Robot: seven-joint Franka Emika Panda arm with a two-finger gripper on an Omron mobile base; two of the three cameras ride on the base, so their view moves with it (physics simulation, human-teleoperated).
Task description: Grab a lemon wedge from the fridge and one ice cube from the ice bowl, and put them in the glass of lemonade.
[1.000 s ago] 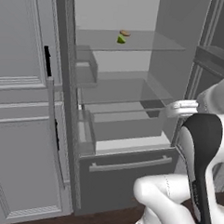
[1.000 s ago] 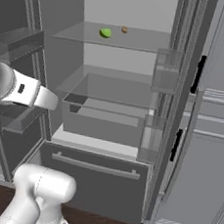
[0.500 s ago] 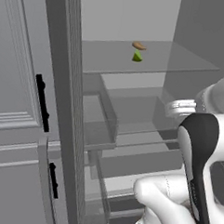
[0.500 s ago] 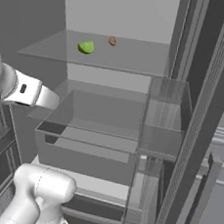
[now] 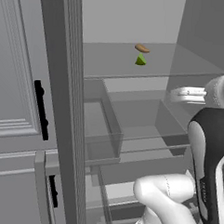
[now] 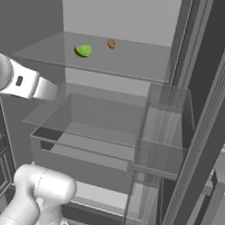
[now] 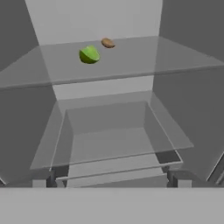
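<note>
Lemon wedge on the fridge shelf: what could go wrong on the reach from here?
1. A small brown item lies close behind the lemon wedge; the open gripper could bump or take it instead.
2. The wedge sits about midway back on the glass shelf, so the hand may clip the shelf's front edge.
3. The wedge is small and rounded; closing fingers could push it away.

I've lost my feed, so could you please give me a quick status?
Hand open, empty. Lemon wedge on fridge's glass shelf, small brown item behind it. Nothing between hand and wedge.
</note>
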